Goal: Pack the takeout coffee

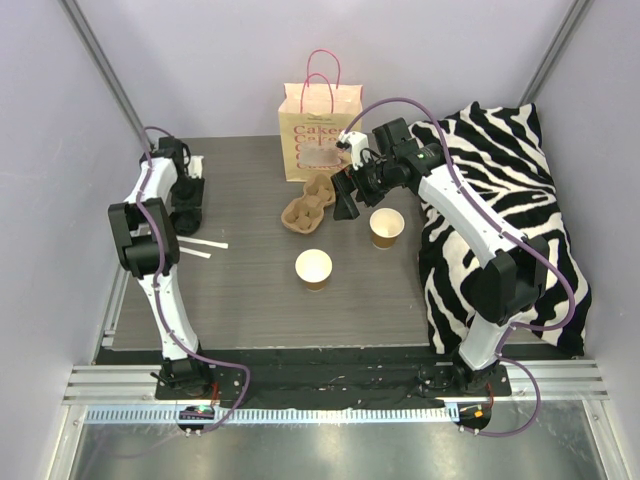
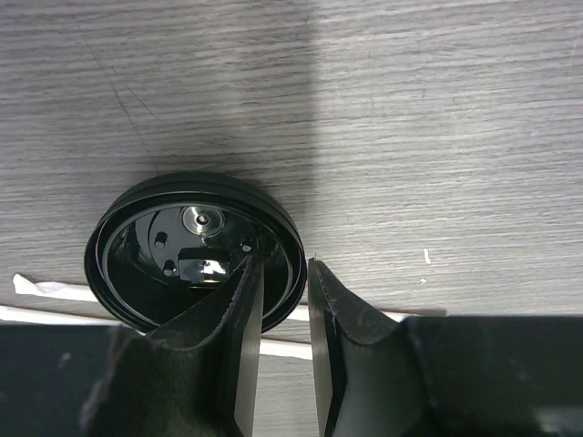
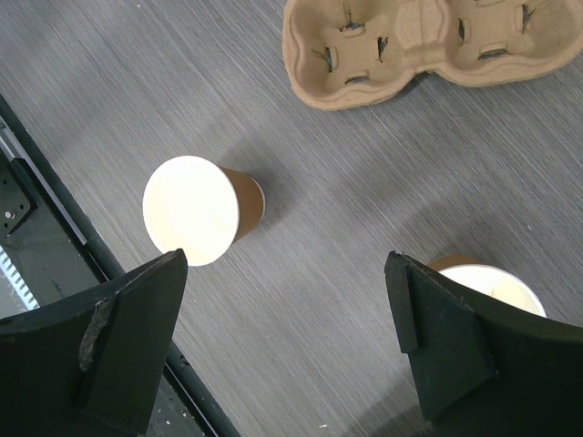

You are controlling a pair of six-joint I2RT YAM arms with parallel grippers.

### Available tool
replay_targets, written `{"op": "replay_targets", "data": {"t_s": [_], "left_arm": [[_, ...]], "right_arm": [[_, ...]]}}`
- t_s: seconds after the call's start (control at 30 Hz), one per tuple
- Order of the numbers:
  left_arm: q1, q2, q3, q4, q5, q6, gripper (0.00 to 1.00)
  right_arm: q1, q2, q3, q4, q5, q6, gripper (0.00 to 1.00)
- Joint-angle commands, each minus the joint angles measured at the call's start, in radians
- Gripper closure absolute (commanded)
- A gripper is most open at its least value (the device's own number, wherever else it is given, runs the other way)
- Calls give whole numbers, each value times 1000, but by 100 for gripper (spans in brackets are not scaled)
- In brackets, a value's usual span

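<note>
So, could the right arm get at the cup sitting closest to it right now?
Probably yes. The right arm has its jaws wide open above the table, and that cup stands upright in the open, apart from the other cup and the cardboard tray, with nothing between.

The grey table (image 3: 319, 182) is finished in matt wood grain; the brown cup carrier (image 3: 419, 45) is moulded from rough paper pulp.

The cups (image 1: 313, 268) are brown, the cloth (image 1: 500, 190) zebra-striped.
</note>
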Motion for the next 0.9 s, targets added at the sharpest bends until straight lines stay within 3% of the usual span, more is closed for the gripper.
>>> {"op": "replay_targets", "data": {"t_s": [0.0,0.3,0.7,0.87], "left_arm": [[3,15,38,-9,19,1,69],[3,20,38,-11,22,2,71],[3,-21,39,-31,24,-2,100],[-2,-133,-8,-22,-8,24,100]], "right_arm": [[1,-6,20,12,0,-3,0],[3,-5,20,12,2,-3,0],[3,-6,23,12,0,-3,0],[1,3,35,12,-12,0,0]]}}
